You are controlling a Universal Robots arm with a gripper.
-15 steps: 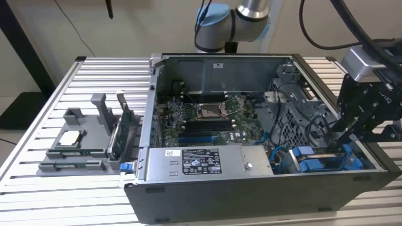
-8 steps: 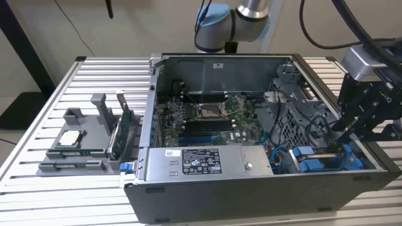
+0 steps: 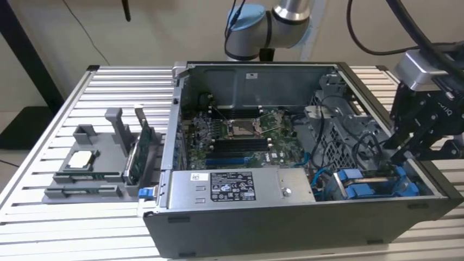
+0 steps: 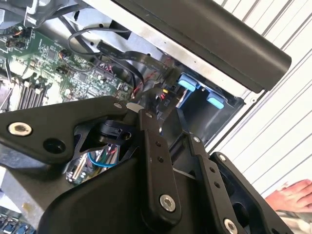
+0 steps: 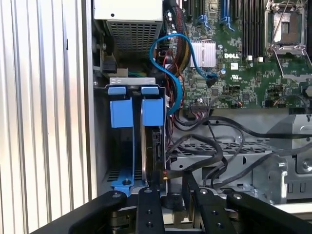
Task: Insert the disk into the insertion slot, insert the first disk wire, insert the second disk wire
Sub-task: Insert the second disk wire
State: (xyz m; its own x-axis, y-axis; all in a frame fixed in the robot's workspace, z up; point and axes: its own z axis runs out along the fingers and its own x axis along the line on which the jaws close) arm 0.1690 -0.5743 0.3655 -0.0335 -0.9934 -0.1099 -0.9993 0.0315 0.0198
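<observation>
We see an open computer case (image 3: 290,231) lying on a ribbed metal counter (image 3: 123,81), filling the middle and the exterior view's right of the frame. The arm (image 3: 279,16) comes in from the upper edge, and the gripper (image 3: 400,157) reaches down into the case at the exterior view's right, over the drive bay (image 3: 340,196) in the case's lower right corner. In the first wrist view we find the disk (image 5: 153,112) seated on edge in that bay, its blue carrier handle just beside a second blue carrier (image 5: 121,113). The gripper (image 5: 171,184) sits directly at the disk's near end. Its fingers (image 5: 148,207) stand close together with a narrow gap between them. In the second wrist view a black plug (image 4: 163,97) with red and yellow wires sits at their tips, but it is not pinched between them. A blue cable (image 5: 165,53) loops from the green board (image 5: 243,73) toward the bay, and black cables (image 5: 219,146) lie over the metal cage beside it. Low in the middle of the exterior view a silver power box (image 3: 232,187) with a label lies across the front of the case. At the exterior view's left a grey holder (image 3: 91,174) rests on the counter with a few parts in it, well apart from the gripper.
</observation>
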